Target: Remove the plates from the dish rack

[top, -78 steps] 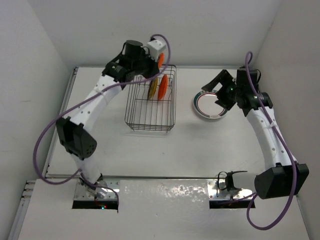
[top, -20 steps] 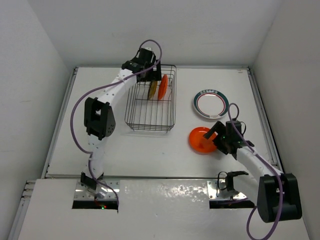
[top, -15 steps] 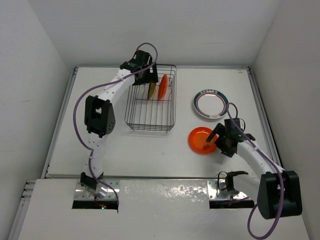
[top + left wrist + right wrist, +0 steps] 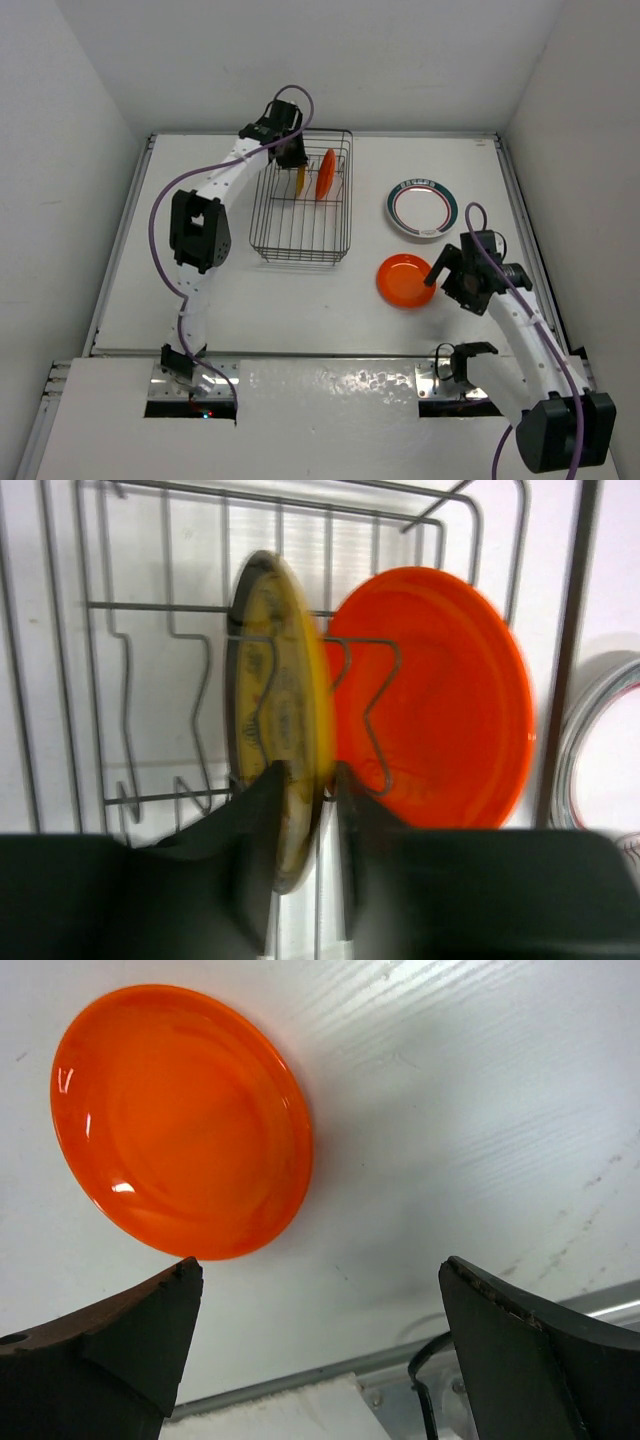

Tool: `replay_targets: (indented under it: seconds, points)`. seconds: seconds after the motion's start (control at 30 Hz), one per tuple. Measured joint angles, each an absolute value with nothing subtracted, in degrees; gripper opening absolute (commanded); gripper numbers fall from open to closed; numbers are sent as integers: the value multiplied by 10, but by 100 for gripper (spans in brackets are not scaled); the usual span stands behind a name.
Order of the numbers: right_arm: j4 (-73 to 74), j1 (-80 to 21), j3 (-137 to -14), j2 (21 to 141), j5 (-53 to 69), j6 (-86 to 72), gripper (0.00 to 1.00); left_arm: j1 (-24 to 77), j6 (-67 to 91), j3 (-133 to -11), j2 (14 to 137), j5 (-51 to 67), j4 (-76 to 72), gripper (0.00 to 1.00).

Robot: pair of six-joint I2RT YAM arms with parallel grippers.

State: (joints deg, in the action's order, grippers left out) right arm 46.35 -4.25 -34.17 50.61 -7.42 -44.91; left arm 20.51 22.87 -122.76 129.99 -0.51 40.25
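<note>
Right end effector (image 4: 320, 1270) back from plate (image 4: 180, 1120)

L wrist view: yellowish plate (image 4: 275, 730) smeared by blur, face markings unreadable. Its bottom rim is lost between the L gripper (image 4: 308, 780) fingers; can't tell if pads touch it or stand just off. Racked orange plate (image 4: 440, 700): lower edge hidden behind gripper body. White plate (image 4: 600, 750) cut by frame edge, only a rim arc shows. Dish rack (image 4: 150, 605) runs off frame, full outline not visible. Top view: L fingertips hidden under own wrist. R wrist view: R gripper (image 4: 320, 1263) fingers cropped at bottom edge, tips only.
</note>
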Motion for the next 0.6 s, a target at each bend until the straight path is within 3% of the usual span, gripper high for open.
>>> replay_targets:
  seconds: [0.1, 0.43, 0.6]
  points:
    - [484, -43, -357, 506, -73, -446, 99, 205, 229, -1228, 1300, 9, 393, 4]
    - [504, -43, -450, 506, -41, -449, 99, 205, 177, -1265, 1281, 60, 385, 2]
    - [493, -43, -518, 518, 12, -470, 99, 215, 85, -1189, 1183, 101, 348, 0]
